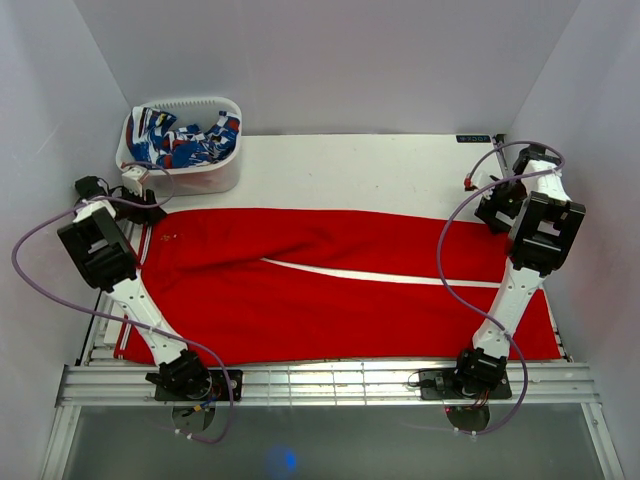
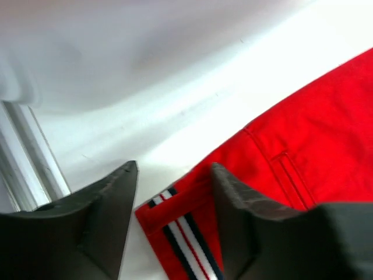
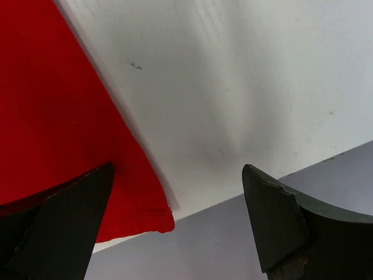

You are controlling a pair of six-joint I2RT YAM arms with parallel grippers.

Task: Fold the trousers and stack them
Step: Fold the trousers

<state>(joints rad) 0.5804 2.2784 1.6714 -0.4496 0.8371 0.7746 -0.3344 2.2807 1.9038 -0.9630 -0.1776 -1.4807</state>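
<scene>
— Where are the trousers (image 1: 330, 290)?
— Spread flat across the table (image 1: 350, 165), waist to the left, legs running right.
— And the pincers?
— I see my left gripper (image 2: 173, 219) parted over the striped waistband corner (image 2: 186, 242); my right gripper (image 3: 175, 216) gapes wide above a leg hem (image 3: 152, 219).

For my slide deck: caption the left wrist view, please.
Open left tool framing the striped corner of the red trousers.
</scene>
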